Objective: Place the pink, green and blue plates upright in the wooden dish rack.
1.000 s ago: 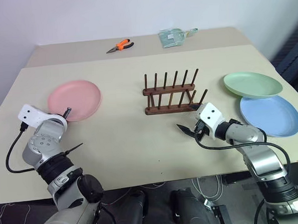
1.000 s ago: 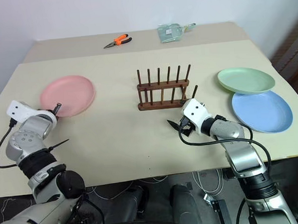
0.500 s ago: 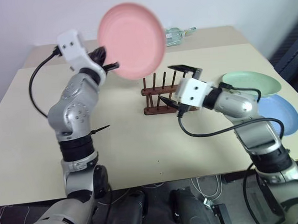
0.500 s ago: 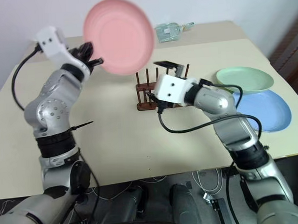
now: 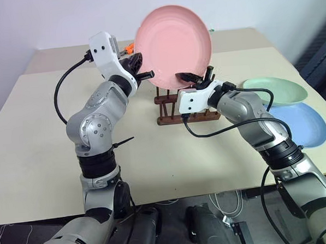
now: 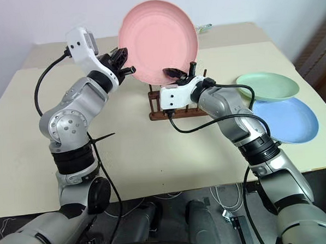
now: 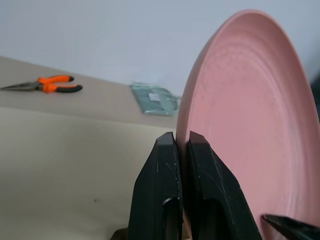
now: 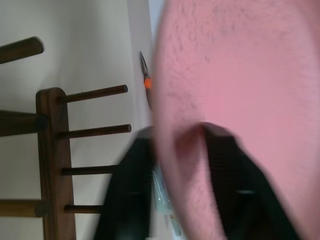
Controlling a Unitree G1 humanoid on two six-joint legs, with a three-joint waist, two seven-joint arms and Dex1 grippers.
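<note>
Pinching the pink plate at its left rim, the left end effector has its two black fingers closed flat on the edge. The right end effector is closing on the lower right rim, one finger on each face. Held by the left end effector alone, the round, matte plate stands upright in the air above the dark wooden rack with its thin pegs. Mint green plate lies at the right of the beige worktop, overlapping the blue plate just in front of it. Orange-handled pliers and a clear packet lie on the far part, by a pale wall. A second ago the pink plate lay flat at the left and the right end effector stood wide near the rack.
</note>
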